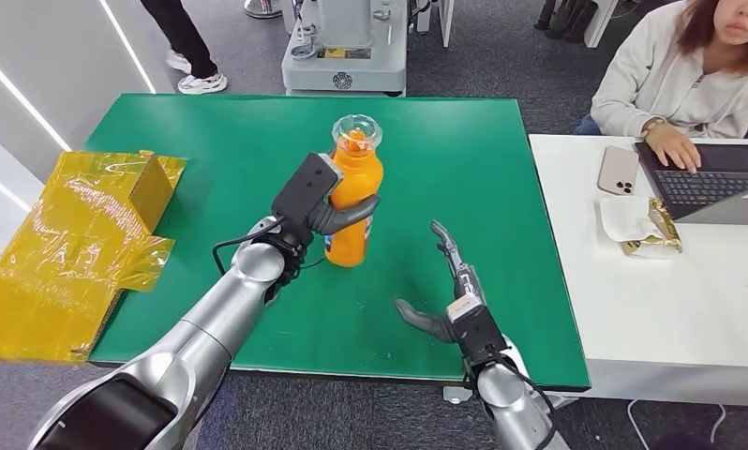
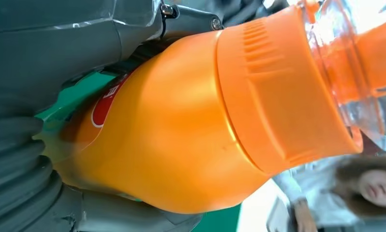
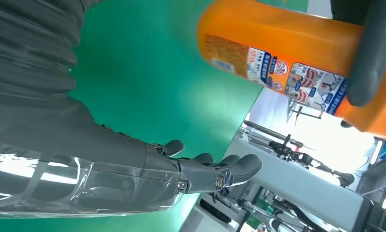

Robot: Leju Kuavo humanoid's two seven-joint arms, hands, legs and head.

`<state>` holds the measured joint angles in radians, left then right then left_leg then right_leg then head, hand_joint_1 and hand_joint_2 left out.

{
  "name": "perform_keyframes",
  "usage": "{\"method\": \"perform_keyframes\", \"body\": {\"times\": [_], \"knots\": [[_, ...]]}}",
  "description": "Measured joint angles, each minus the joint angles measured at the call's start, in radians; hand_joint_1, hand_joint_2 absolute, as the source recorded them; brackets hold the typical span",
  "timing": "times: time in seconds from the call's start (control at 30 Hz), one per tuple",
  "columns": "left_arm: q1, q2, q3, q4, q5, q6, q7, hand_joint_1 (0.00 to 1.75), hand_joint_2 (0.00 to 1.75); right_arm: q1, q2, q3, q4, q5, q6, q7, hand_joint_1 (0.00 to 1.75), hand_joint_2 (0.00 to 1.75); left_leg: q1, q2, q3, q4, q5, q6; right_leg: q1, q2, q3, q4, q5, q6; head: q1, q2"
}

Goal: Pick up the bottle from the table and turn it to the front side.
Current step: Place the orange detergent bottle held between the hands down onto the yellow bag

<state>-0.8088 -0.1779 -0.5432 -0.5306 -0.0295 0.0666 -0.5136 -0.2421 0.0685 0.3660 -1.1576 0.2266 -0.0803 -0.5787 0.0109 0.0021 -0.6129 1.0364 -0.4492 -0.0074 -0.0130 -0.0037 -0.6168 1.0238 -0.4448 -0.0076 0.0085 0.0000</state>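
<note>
Orange bottle [image 1: 354,202] is held upright by left hand [image 1: 325,208], fingers wrapped round its body, approx mid-table [image 1: 464,169], nearer the far edge. Can't tell whether base is on or clear of the green top. Right hand [image 1: 448,298] is held apart, fingers spread, nothing gripped, nearer the front edge. Label [image 3: 297,79] is seen from right wrist cam, partly covered by a left finger. Step judged: grasp done, turn pending. Next: bottle to be tipped onto its side w/o grip slipping.
</note>
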Motion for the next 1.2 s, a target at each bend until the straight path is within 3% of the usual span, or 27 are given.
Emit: {"method": "perform_keyframes", "body": {"times": [0.13,0.47,0.63,0.77,1.0,1.2], "knots": [[0.006,0.026,0.000,-0.038,-0.137,0.108,-0.024,1.75,1.75,0.037,-0.006,0.006,-0.064,0.004,-0.002,0.000,0.00,1.75,0.000,0.000,0.000,0.000,0.000,0.000,0.000,0.000,0.000,0.000,0.000,0.000,0.000,0.000],[0.006,0.049,0.000,-0.070,-0.167,0.135,-0.028,1.75,1.75,0.059,-0.015,0.016,-0.120,0.004,-0.002,0.001,0.00,1.75,0.000,0.000,0.000,0.000,0.000,0.000,0.000,0.000,0.000,0.000,0.000,0.000,0.000,0.000],[-0.004,0.089,0.000,-0.104,-0.334,0.301,-0.006,1.75,1.75,0.076,-0.026,0.028,-0.168,0.002,0.000,-0.005,0.00,1.75,0.000,0.001,0.000,0.000,0.000,0.000,0.000,0.001,0.000,0.000,0.000,0.000,0.000,0.000],[-0.022,0.144,0.011,-0.143,-0.513,0.382,0.047,1.75,1.75,0.100,-0.040,0.042,-0.243,-0.003,-0.005,-0.010,0.00,1.75,0.000,0.000,0.000,0.000,0.000,0.000,0.000,0.000,0.000,0.000,0.000,0.000,0.000,0.000],[-0.079,0.275,0.014,-0.148,-0.999,0.548,0.217,1.75,1.75,0.169,-0.077,0.064,-0.412,0.008,-0.043,-0.016,0.00,1.75,0.000,0.001,0.000,-0.001,0.000,0.000,0.000,0.002,-0.001,0.001,0.000,0.000,0.000,0.000],[-0.096,0.340,0.014,-0.141,-1.272,0.566,0.329,1.75,1.75,0.201,-0.090,0.066,-0.502,0.022,-0.071,-0.011,0.00,1.75,0.000,0.001,0.000,-0.001,0.000,0.000,0.000,0.001,0.000,0.000,0.000,0.000,0.000,0.000]]}}
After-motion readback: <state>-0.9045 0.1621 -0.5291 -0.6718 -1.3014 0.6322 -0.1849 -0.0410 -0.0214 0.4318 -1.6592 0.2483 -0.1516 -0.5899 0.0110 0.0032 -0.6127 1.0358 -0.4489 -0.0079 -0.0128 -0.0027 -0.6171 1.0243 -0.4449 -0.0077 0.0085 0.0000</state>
